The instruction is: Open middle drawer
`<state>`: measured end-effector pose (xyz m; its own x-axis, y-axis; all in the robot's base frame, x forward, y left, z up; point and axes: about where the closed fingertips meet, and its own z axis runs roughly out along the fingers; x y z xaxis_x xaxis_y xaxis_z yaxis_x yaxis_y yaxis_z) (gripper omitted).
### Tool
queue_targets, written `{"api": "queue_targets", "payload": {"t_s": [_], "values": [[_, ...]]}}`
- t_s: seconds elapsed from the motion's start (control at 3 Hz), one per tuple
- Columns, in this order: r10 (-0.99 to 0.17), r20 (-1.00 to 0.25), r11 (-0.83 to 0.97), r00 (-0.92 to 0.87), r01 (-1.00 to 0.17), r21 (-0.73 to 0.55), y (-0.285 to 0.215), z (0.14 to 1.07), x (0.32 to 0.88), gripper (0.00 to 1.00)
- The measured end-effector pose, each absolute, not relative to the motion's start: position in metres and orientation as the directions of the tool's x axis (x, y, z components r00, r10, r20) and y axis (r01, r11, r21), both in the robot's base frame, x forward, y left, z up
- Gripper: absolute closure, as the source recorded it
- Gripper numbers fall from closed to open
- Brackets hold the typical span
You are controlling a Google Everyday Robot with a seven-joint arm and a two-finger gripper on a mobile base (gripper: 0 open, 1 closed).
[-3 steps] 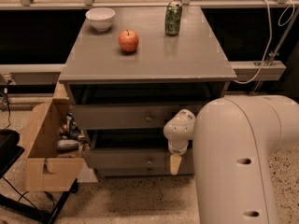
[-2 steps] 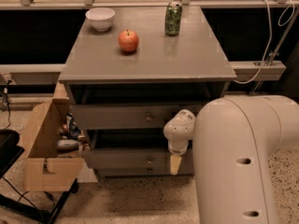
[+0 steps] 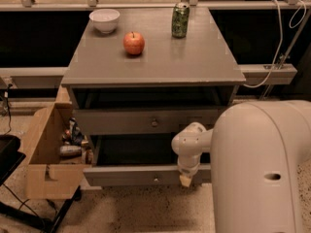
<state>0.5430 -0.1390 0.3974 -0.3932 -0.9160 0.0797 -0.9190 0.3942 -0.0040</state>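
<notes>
The grey cabinet (image 3: 146, 64) has a dark gap under its top. Below it is the top drawer (image 3: 121, 121), a flat grey front with a small round knob (image 3: 154, 123) at its centre; it stands out a little from the frame. Under it, the middle drawer (image 3: 126, 176), with its own knob (image 3: 156, 179), stands out further. My gripper (image 3: 185, 180) hangs from the white wrist (image 3: 190, 144), right of both knobs. Its tip is in front of the middle drawer's front, below the top drawer.
On the cabinet top stand a white bowl (image 3: 104, 20), a red apple (image 3: 134, 43) and a green can (image 3: 180, 20). An open cardboard box (image 3: 43, 159) with items sits left of the cabinet. My white arm body (image 3: 265, 174) fills the lower right. A cable (image 3: 279, 38) hangs at right.
</notes>
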Motion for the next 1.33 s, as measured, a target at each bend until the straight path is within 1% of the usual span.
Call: {"api": "queue_targets", "payload": {"t_s": [0.33,0.67,1.0,1.33], "values": [[-0.916,0.080,0.394,-0.393,-0.919,-0.004,-0.139,0.397,0.544,0.72],[-0.895,0.103,0.438,-0.434,-0.899,0.018,-0.137,0.410,0.513,0.95],[-0.895,0.103,0.438,-0.434,-0.899,0.018,-0.137,0.408,0.513,0.00],[-0.895,0.103,0.438,-0.434,-0.899,0.018,-0.137,0.408,0.513,0.00]]}}
